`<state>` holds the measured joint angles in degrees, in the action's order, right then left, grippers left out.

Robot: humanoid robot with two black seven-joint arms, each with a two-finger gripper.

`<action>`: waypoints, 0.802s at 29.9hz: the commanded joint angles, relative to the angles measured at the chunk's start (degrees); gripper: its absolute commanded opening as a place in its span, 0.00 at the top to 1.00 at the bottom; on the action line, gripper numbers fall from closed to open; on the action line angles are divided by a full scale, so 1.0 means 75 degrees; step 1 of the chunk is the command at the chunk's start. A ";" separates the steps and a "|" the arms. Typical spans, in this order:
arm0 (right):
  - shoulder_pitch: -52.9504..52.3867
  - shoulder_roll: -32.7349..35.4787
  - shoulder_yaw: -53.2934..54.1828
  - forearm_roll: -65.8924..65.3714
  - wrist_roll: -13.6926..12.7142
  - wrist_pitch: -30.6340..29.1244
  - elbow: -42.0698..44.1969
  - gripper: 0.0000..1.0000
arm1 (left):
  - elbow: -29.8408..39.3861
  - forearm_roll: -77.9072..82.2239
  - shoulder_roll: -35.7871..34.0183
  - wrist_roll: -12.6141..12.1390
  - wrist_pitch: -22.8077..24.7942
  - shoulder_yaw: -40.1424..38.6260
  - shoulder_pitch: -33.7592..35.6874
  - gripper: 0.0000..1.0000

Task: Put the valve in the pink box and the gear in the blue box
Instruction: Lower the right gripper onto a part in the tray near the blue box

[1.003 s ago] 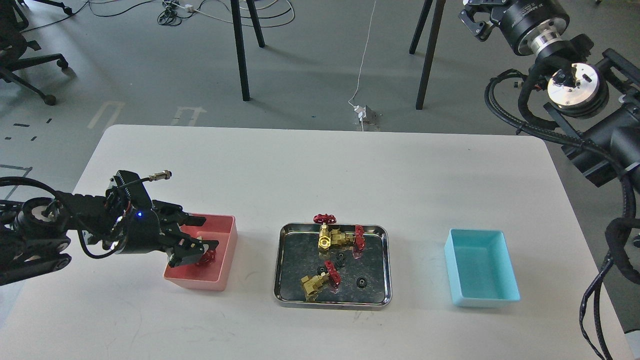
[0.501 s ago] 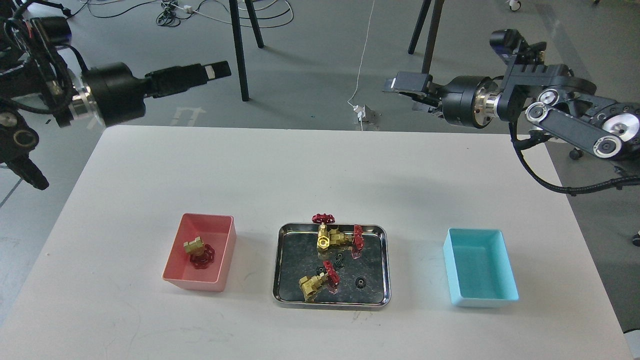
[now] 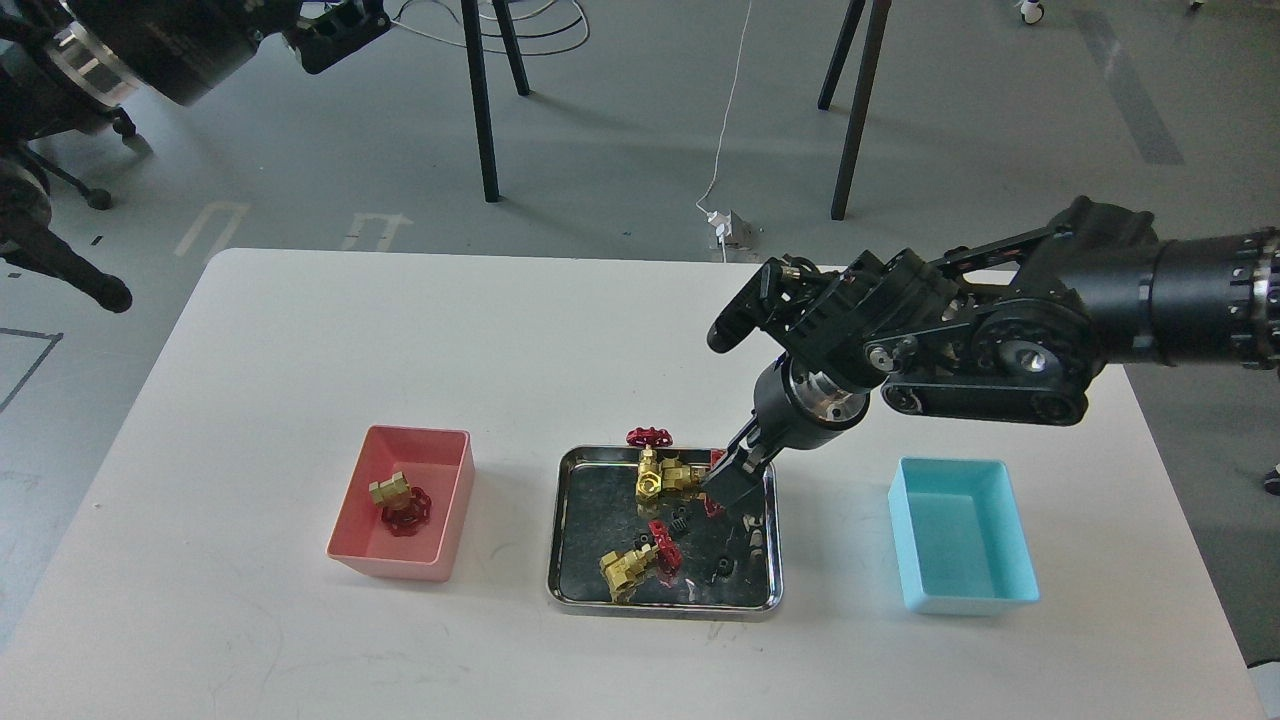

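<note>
The right end effector is held low over the shiny steel tray; its finger spacing cannot be told. A brass, red-wheeled valve lies left, in the salmon-pink plastic box.

Steel tray between both boxes.

- Four valves: one inside the pink box, three in the steel tray, at and.
- Three gears in the tray, at and.
- One blue box, right of the tray.
</note>
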<state>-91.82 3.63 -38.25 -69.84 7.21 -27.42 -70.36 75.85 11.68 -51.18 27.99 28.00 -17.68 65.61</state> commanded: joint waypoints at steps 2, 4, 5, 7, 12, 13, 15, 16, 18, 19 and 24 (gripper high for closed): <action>0.0137 -0.0484 -0.0454 -0.0017 0.0000 0.0023 0.0403 0.31 | 0.0012 -0.0011 0.0038 0.0001 -0.0001 -0.0010 -0.0123 0.01; 0.0300 -0.0484 -0.0466 -0.0016 0.0000 0.0023 0.0767 0.38 | 0.0012 -0.0011 0.0038 0.0001 -0.0001 -0.0010 -0.0170 0.01; 0.0348 -0.0484 -0.0477 -0.0016 0.0000 0.0023 0.0873 0.39 | 0.0012 -0.0011 0.0038 0.0001 -0.0001 -0.0010 -0.0193 0.01; 0.0383 -0.0484 -0.0524 -0.0028 -0.0012 0.0023 0.0909 0.40 | 0.0012 -0.0011 0.0027 0.0001 -0.0001 -0.0010 -0.0333 0.01; 0.0477 -0.0484 -0.0806 0.0042 0.0000 0.0023 0.0897 0.41 | 0.0012 -0.0011 0.0038 0.0001 -0.0001 -0.0010 -0.0486 0.01; 0.0489 -0.0484 -0.0806 0.0054 0.0000 0.0023 0.0886 0.42 | 0.0012 -0.0011 0.0062 0.0001 -0.0001 -0.0010 -0.0498 0.01; 0.0489 -0.0484 -0.0782 0.0065 0.0011 0.0035 0.0851 0.42 | 0.0012 -0.0011 0.0109 0.0001 -0.0001 -0.0010 -0.0510 0.01; 0.0477 -0.0484 -0.0759 0.0077 0.0023 0.0023 0.0827 0.42 | 0.0012 -0.0011 0.0132 0.0001 -0.0001 -0.0010 -0.0510 0.01; 0.0466 -0.0484 -0.0712 0.0170 0.0035 0.0035 0.0722 0.42 | 0.0012 -0.0011 0.0226 0.0001 -0.0001 -0.0010 -0.0498 0.01; 0.0419 -0.0484 -0.0689 0.0252 0.0046 0.0035 0.0640 0.42 | 0.0012 0.0001 0.0261 0.0001 -0.0001 -0.0010 -0.0498 0.01; 0.0430 -0.0484 -0.0478 0.0663 0.0070 0.0035 0.0311 0.42 | 0.0012 0.0001 0.0425 0.0001 -0.0001 -0.0010 -0.0533 0.01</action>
<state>-88.83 0.00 -42.61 -66.16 7.72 -27.16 -67.20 75.94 11.64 -48.62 28.00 28.00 -17.76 61.81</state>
